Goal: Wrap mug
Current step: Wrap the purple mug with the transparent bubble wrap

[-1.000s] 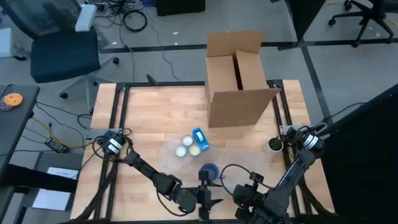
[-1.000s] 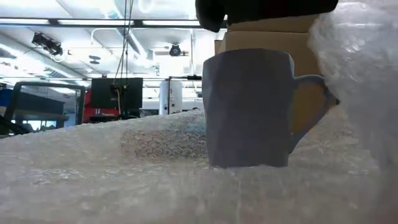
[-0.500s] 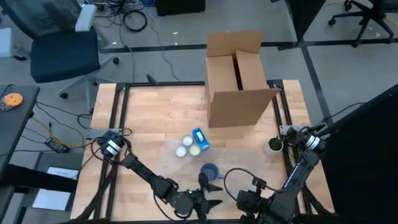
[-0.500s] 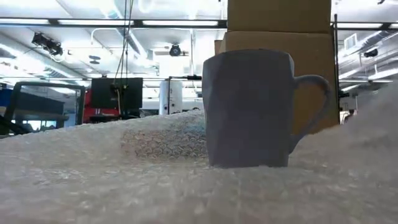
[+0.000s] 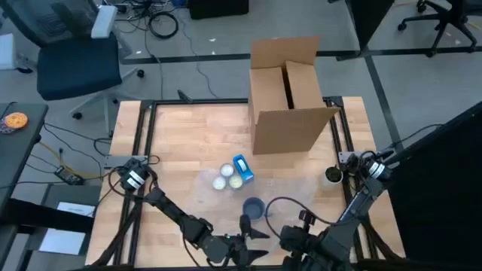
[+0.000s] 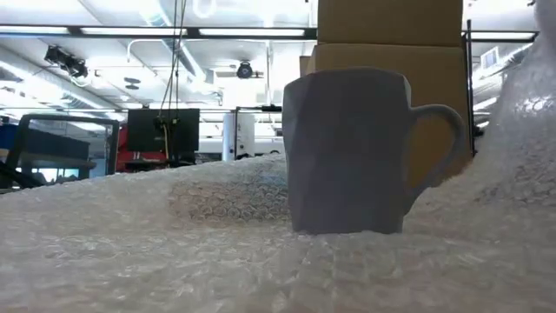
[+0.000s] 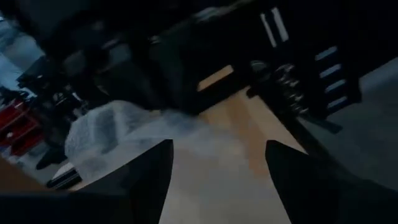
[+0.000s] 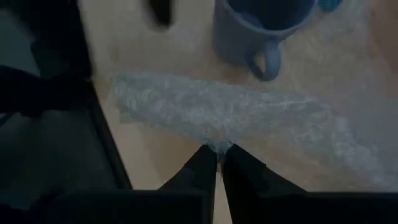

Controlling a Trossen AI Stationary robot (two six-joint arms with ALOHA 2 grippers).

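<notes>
A blue-grey mug (image 6: 347,152) stands upright on a sheet of clear bubble wrap (image 6: 174,243) near the table's front edge, also seen in the high view as the mug (image 5: 254,207). Its handle (image 8: 266,62) points toward my right gripper (image 8: 217,155), which is shut on the wrap just to the mug's near right. My left gripper (image 7: 217,171) stands open and holds nothing at the near edge, in front of the mug; the high view shows the left gripper (image 5: 252,235) there. A raised part of the wrap (image 6: 521,148) shows to the right of the mug. My right gripper pinches the bubble wrap's edge (image 8: 219,144) between its two fingertips, near the mug's handle side. The held part is lifted into a ridge (image 8: 205,112) off the table, while the rest of the sheet lies flat under the mug.
An open cardboard box (image 5: 290,98) stands at the far middle-right. A blue packet and white round items (image 5: 233,175) lie just beyond the mug. A small white pot with dark contents (image 5: 332,175) sits at the right edge. Black frame rails (image 5: 143,143) border the wooden table.
My left gripper has drawn back from above the mug toward the table's near edge. The wrap's right part, held high beside the mug a second ago, sank low and has now risen again partway. The mug has stayed where it was.
</notes>
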